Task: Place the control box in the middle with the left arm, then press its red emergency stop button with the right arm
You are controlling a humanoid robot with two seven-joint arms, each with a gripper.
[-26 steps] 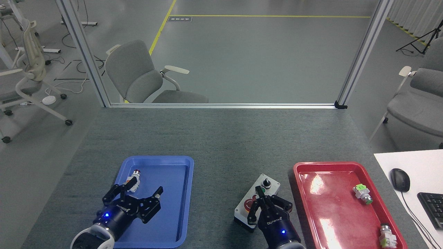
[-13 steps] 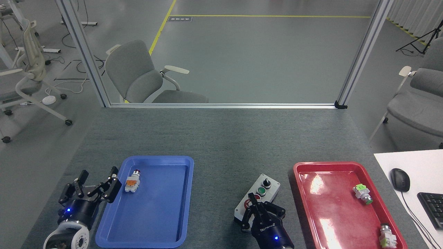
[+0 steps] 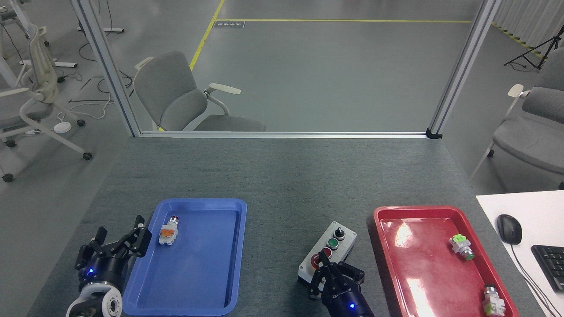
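So the right gripper [image 3: 331, 278] has slid back toward the robot a bit since half a second ago, and the red emergency stop button [image 3: 315, 260] is still partly covered. Its fingers sit close together at the near end of the control box [image 3: 328, 252]; can't tell if they're touching it. Left gripper [image 3: 115, 243] is splayed open, holding nothing, just outside the blue tray [image 3: 233, 246]. The box lies on the grey tabletop [image 3: 282, 176] between blue tray and red tray [image 3: 440, 281], long axis running near-left to far-right, black knob [image 3: 339, 232] farthest.
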